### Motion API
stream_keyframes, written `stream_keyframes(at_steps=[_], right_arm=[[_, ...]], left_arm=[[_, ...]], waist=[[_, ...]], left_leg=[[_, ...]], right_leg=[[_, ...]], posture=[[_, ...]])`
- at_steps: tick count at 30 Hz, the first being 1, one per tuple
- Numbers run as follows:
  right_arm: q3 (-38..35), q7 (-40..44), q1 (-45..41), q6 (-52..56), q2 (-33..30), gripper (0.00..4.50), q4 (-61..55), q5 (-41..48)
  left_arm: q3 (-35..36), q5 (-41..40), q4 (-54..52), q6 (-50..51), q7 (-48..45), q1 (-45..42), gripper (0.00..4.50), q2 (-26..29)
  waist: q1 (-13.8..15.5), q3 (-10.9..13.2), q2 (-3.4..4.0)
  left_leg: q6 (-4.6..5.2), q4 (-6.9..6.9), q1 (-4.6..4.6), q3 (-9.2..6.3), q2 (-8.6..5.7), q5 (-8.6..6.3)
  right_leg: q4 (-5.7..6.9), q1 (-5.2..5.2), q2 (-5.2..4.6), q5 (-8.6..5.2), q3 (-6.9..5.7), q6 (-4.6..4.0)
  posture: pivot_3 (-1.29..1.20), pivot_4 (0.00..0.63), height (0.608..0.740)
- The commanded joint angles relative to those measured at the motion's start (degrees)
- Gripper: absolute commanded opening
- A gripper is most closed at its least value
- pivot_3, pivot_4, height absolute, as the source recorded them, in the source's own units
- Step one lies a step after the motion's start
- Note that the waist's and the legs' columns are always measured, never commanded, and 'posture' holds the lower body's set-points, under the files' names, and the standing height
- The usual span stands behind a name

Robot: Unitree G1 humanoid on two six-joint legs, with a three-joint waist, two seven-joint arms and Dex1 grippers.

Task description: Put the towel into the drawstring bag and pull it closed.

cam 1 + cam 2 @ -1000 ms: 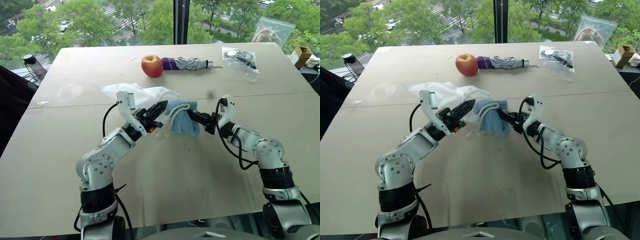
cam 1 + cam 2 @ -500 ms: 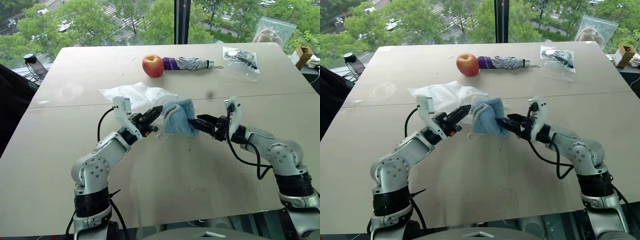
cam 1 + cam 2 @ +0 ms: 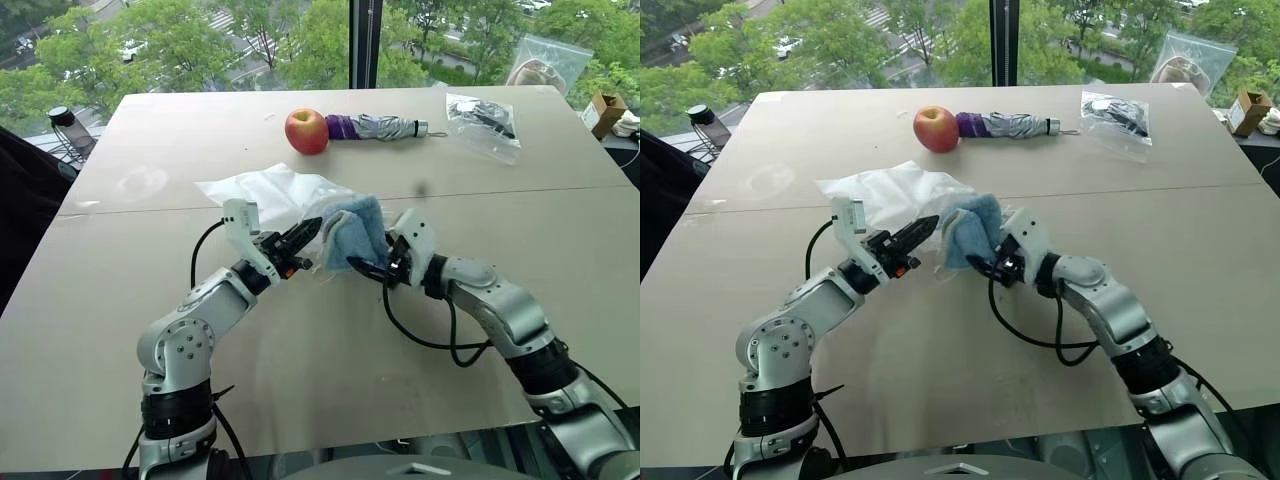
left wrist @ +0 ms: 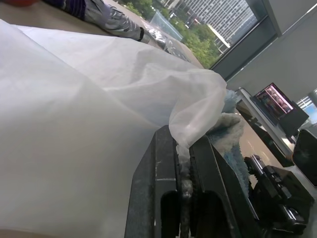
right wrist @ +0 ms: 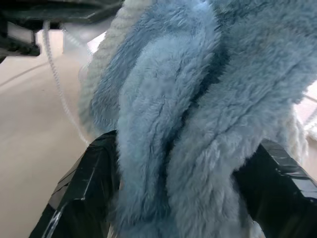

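Right gripper (image 3: 362,265) sits dead centre of the head view with its two black fingers (image 5: 81,191) spread around a fat wad of the towel (image 3: 357,228). In the wrist view the blue fluff fills the whole gap between them, but they're only starting to close, not gripping the towel yet. Left gripper (image 3: 306,232) is right beside it, a bit left of centre, jaws pinched tight on the rim of the drawstring bag (image 3: 268,190). You can see the thin white fabric squeezed between the fingers in its wrist view.

The bag itself lies flat, spreading from the middle toward the upper left of the frame, with its mouth end lifted at the left gripper. The towel is bunched right at that mouth, touching the fabric, but I can't tell how much of it is actually inside. A white cord (image 5: 55,82) hangs loose just beside the towel.

Handling-wise, my guess: both things are light and totally floppy. The towel is plush and compressible, so grab a thick fold, not an edge. The bag is thin and looks slippery, so hold the hem near the cords or the mouth will just collapse.

Upper part of the table has an apple (image 3: 306,131), a folded umbrella (image 3: 377,127) and a clear zip bag (image 3: 480,118), all well apart from the action.
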Motion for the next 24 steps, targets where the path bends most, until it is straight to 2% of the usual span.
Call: stream_keyframes(at_steps=[1,5,12,20,24], right_arm=[[-3.1,0.0,-0.8,-2.1,2.2,1.70,-0.4,-0.1],[-4.9,1.0,-0.6,-0.5,4.8,0.05,-1.0,2.2],[-7.4,4.3,-1.8,5.5,11.8,0.05,1.0,9.8],[-17.1,4.0,-4.5,22.6,20.6,0.05,3.0,29.5],[-21.7,1.0,-6.1,26.8,24.1,0.05,5.5,34.6]], left_arm=[[-0.6,-1.2,-2.1,-0.5,-1.2,0.3,0.00,0.8],[-1.4,-2.2,-3.1,0.4,-2.5,0.7,0.00,2.0],[-4.6,-4.5,-6.3,2.2,-6.6,1.8,0.00,5.2],[-6.4,-7.7,-10.1,3.6,-8.5,3.1,0.00,7.4],[-7.8,-8.3,-11.2,3.7,-8.3,3.7,0.00,7.6]], waist=[[0.1,0.0,0.00],[0.0,0.0,-0.01],[-0.1,0.0,0.01],[0.0,0.0,0.03],[-0.1,0.0,0.05]], left_leg=[[-0.04,0.00,0.00,0.00,0.00,0.02],[-0.03,0.00,0.00,0.00,0.02,0.02],[0.00,-0.01,0.03,-0.02,0.07,0.00],[-0.02,-0.01,0.07,-0.06,0.12,0.01],[-0.02,-0.01,0.07,-0.05,0.09,0.01]], right_leg=[[0.00,0.00,0.00,0.00,0.00,0.00],[0.00,0.00,-0.03,0.00,0.00,0.00],[0.09,0.00,-0.03,0.00,-0.01,-0.01],[0.20,0.00,-0.08,-0.01,-0.02,-0.05],[0.21,0.00,-0.13,-0.09,-0.02,-0.20]], posture=[[0.00,0.150,0.740],[0.00,0.150,0.740],[0.00,0.150,0.740],[0.00,0.150,0.740],[0.00,0.150,0.740]])
